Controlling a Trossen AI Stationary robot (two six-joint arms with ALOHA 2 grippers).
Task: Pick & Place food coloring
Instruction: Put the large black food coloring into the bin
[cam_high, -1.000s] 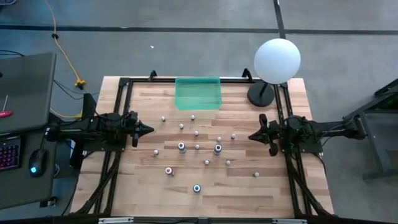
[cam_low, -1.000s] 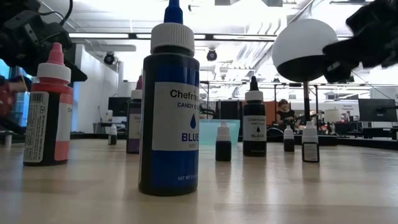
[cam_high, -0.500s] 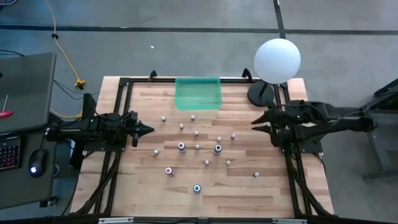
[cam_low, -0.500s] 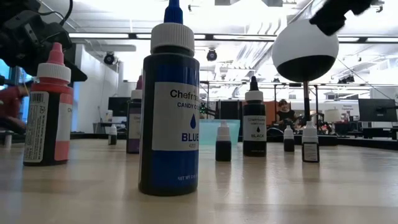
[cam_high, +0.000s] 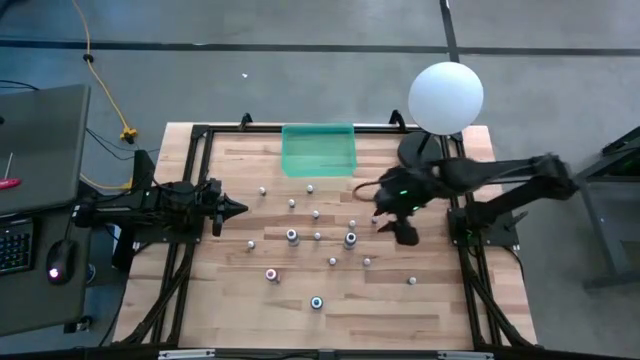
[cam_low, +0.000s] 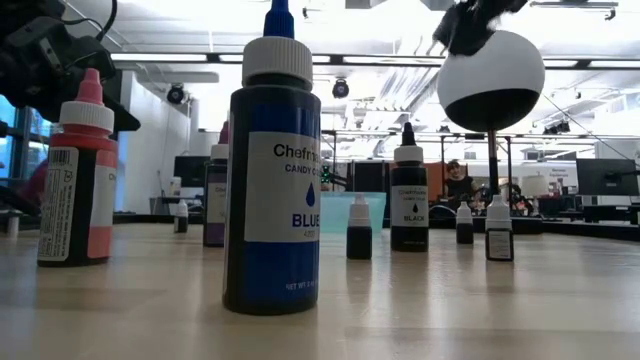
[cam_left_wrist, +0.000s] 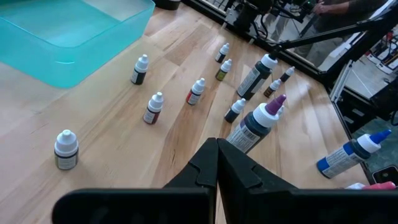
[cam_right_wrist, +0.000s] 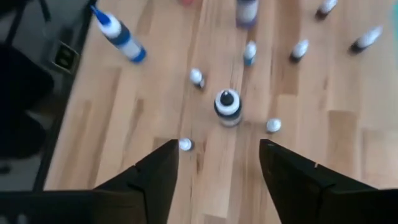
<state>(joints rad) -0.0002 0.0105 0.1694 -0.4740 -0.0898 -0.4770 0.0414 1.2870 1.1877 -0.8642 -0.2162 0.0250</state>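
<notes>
Since a second ago the right gripper (cam_high: 397, 213) has swung in from the table's (cam_high: 440, 310) right edge to hang over the scattered food coloring bottles (cam_high: 318, 236), its jaws now spread wide and empty. Its wrist view shows a black-capped bottle (cam_right_wrist: 227, 107) standing on the wood between and beyond the two fingers (cam_right_wrist: 155, 177), untouched. The left gripper (cam_high: 238, 209) waits at the left edge, jaws shut on nothing, while bare wood lies along the near edge and the green tray (cam_high: 318, 151) sits at the far edge.
</notes>
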